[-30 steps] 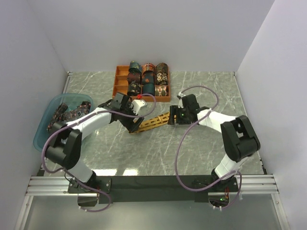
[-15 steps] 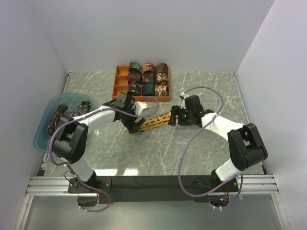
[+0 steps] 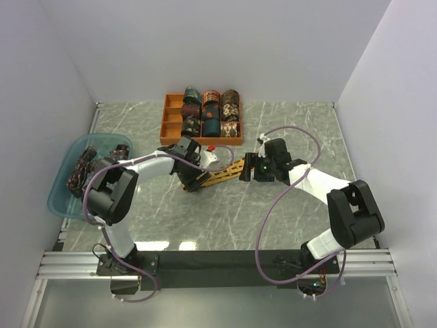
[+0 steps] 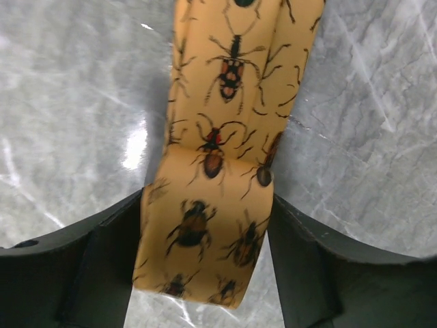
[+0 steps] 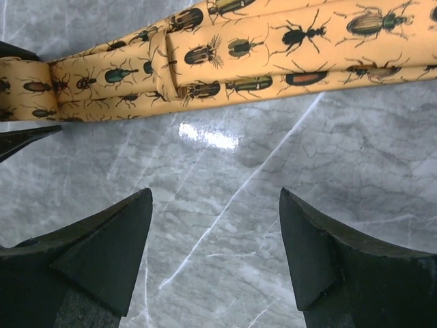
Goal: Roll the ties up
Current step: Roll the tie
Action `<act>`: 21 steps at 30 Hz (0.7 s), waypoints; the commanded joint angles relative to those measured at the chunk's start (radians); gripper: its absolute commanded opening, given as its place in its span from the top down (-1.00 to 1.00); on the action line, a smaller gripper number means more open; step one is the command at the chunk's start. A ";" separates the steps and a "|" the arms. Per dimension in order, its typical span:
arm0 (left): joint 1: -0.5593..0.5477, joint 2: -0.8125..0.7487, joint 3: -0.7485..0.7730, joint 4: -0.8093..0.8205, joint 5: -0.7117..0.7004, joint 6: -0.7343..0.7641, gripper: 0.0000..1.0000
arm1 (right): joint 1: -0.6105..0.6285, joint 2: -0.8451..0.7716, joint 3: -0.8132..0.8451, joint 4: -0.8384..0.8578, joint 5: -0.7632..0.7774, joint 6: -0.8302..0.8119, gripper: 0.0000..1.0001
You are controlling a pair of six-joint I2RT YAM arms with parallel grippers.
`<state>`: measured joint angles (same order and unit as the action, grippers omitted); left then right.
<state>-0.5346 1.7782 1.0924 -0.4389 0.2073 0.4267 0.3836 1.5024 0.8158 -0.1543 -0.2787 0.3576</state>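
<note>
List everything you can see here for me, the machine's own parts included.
Table: one, grey marble, under everything.
Tray: one, orange, far middle of the table.
Rolled ties: several, mixed dark colours, in the tray.
Basin: one, see-through blue, left side.
Loose ties: a few, dark, in the basin.
Flat tie: one, gold with insects, table centre.
Left gripper: one, black, jaws either side of the flat tie's folded end.
Right gripper: one, black, open over bare table beside that tie.

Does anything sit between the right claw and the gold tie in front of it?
Nothing visible does. The right claw hangs open over bare table, and the gold tie lies just beyond it with no object in between.
</note>
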 commanded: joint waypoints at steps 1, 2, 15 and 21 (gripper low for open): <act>-0.018 0.009 0.014 -0.011 -0.019 0.017 -0.46 | -0.003 -0.050 -0.020 0.027 -0.014 0.021 -0.62; -0.024 0.009 0.011 -0.011 -0.023 0.015 -0.46 | -0.005 -0.053 -0.023 0.029 -0.017 0.024 -0.62; -0.065 -0.019 -0.034 -0.030 -0.034 -0.026 -0.16 | -0.005 -0.080 -0.053 0.050 -0.034 0.058 -0.61; -0.091 -0.043 -0.065 -0.046 -0.017 -0.051 -0.02 | -0.003 -0.099 -0.063 0.053 -0.034 0.064 -0.61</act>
<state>-0.6029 1.7607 1.0637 -0.4320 0.1688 0.3969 0.3836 1.4490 0.7654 -0.1284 -0.3080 0.4114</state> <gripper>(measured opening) 0.524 0.805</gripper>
